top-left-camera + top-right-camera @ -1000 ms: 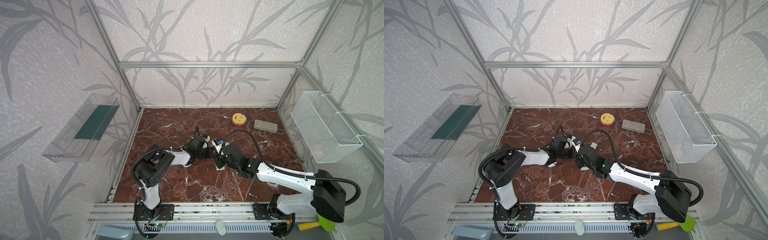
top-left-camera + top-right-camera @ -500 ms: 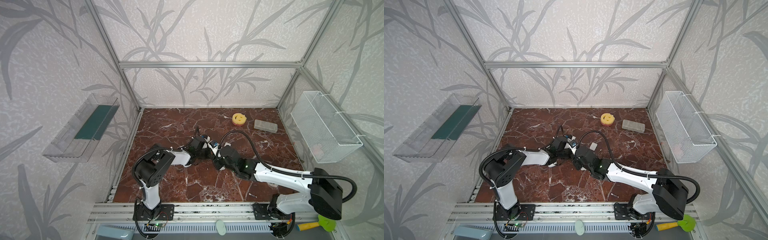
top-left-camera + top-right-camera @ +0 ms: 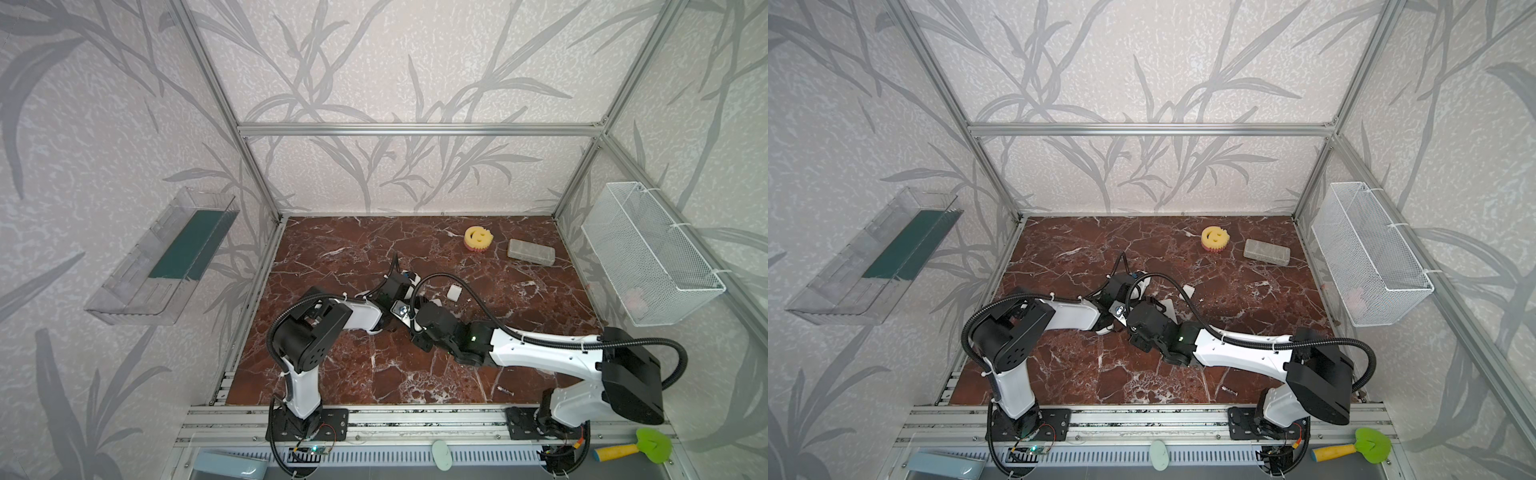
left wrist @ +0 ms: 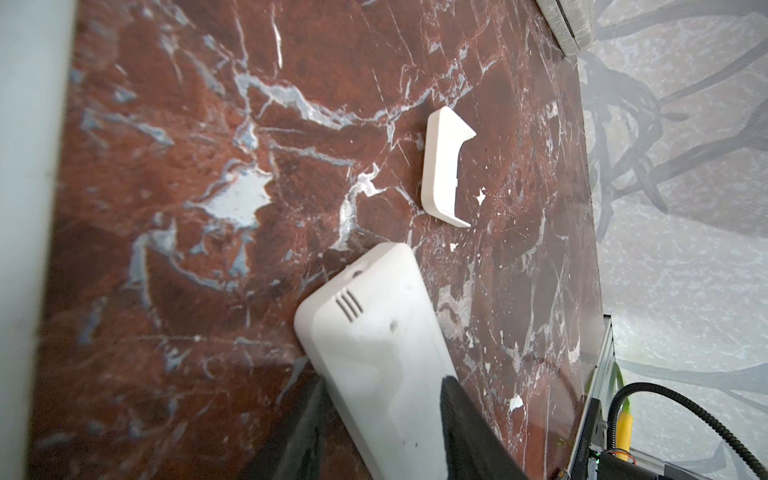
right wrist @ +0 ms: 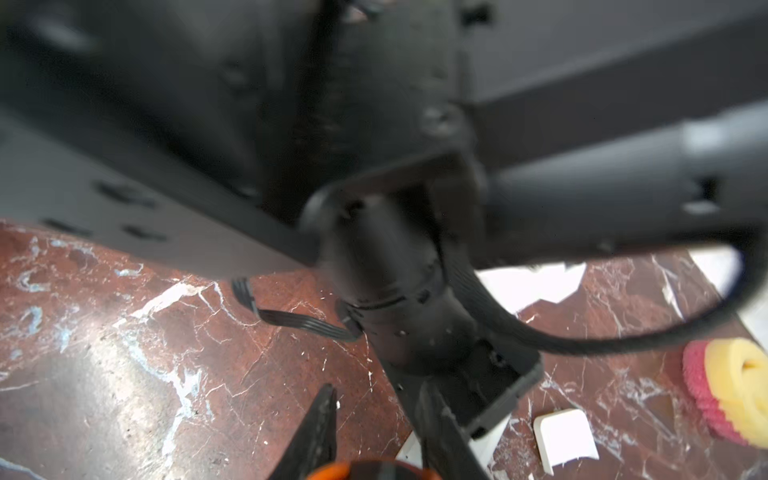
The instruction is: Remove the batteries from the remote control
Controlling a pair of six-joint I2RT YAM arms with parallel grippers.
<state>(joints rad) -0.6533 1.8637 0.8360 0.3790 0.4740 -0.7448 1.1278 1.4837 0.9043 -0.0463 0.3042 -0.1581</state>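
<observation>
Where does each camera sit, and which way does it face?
Top views: high at the cell's front, looking down at the marble floor; left arm and right arm show whole.
Left wrist: on the left arm, looking along the left gripper at the white remote it clamps; only its fingers show.
Right wrist: on the right arm, facing the left arm's black wrist close up; right gripper clamps an orange-and-black battery.
Shared: the white cover shows in both wrist views and a top view.

White-shelled arms [image 3: 540, 353] with black joints and ribbed black cables [image 4: 706, 419].
</observation>
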